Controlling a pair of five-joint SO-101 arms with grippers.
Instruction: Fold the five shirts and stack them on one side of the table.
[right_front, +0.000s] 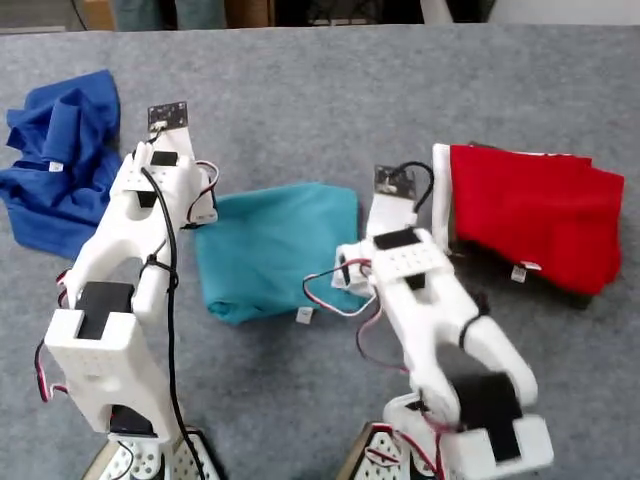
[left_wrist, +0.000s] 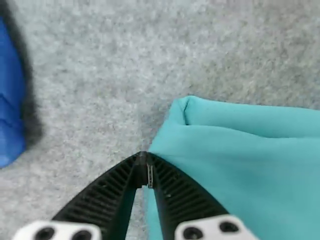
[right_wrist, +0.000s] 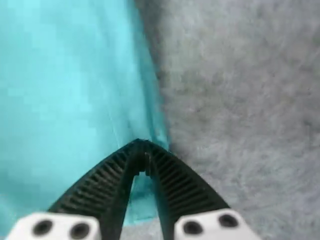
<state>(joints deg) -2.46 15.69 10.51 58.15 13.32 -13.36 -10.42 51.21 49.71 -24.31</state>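
Over the table (right_front: 330, 90), in the high view, the teal shirt (right_front: 275, 250) is being seen half folded at the middle, between the left arm (right_front: 130, 235) and the right arm (right_front: 425, 300). The blue shirt (right_front: 60, 160) is being seen crumpled at the far left corner, and the red shirt (right_front: 530, 215) is being carried on top of the stack (right_front: 441, 190) at the right. Trouble is being judged likeliest if the two sides are raised unevenly, since the fold would then be pulled askew or dragged open. Each arm is being held bent forward and low, one wrist at each side edge of the teal cloth.

Through the left wrist view, the left gripper (left_wrist: 143, 159) is being held with its tips brought together right at the teal shirt's edge, near a tucked corner. Whether cloth is being pinched cannot be told. If merely the hem is being caught, it may slip free on lifting.

Through the right wrist view, the right gripper (right_wrist: 142, 147) is being pointed down over the teal shirt, close to its border with the grey table, its tips likewise meeting. Again no hold on the cloth is being shown for certain. If several layers are being nipped, the fold may be bunched when moved.
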